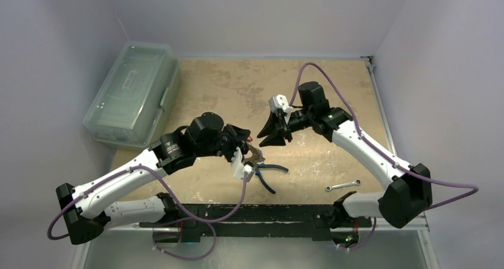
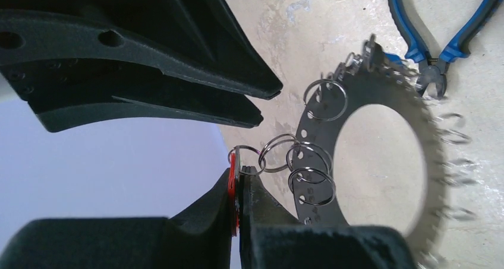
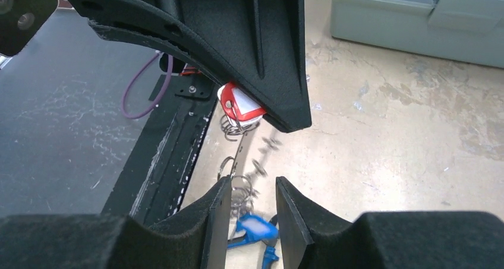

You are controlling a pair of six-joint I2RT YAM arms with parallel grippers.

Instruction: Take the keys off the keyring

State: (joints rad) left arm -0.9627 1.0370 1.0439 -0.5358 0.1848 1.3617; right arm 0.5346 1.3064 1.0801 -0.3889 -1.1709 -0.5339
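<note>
Nearest the lens in the left wrist view, the left gripper (image 2: 239, 180) was closed tight on a red tag (image 2: 232, 192). From that pinch the keyring (image 2: 368, 88) ran away from the fingers toward the pliers (image 2: 431, 78) lying on the table (image 1: 238, 85). It showed as a dark flat hoop with small wire loops (image 2: 325, 100) threaded round its edge. The keys were too small and blurred to pick out singly, apart from a blue tag (image 3: 252, 227) at the far end. Whether the hoop's low edge rested on the table could not be told. The right gripper (image 3: 254, 184) faced the left one across the hoop, its jaws parted to a moderate gap and holding nothing. From the right wrist camera the hoop appeared edge-on, its line dropping from the red tag toward that gap, so its plane lay roughly in line with the opening. The right fingertips (image 2: 270, 92) stood near the loops closest to the pinch but apart from them. Being the free hand, the right arm looked the one to take a loop or key, most likely by a short advance along the hoop's edge.
</note>
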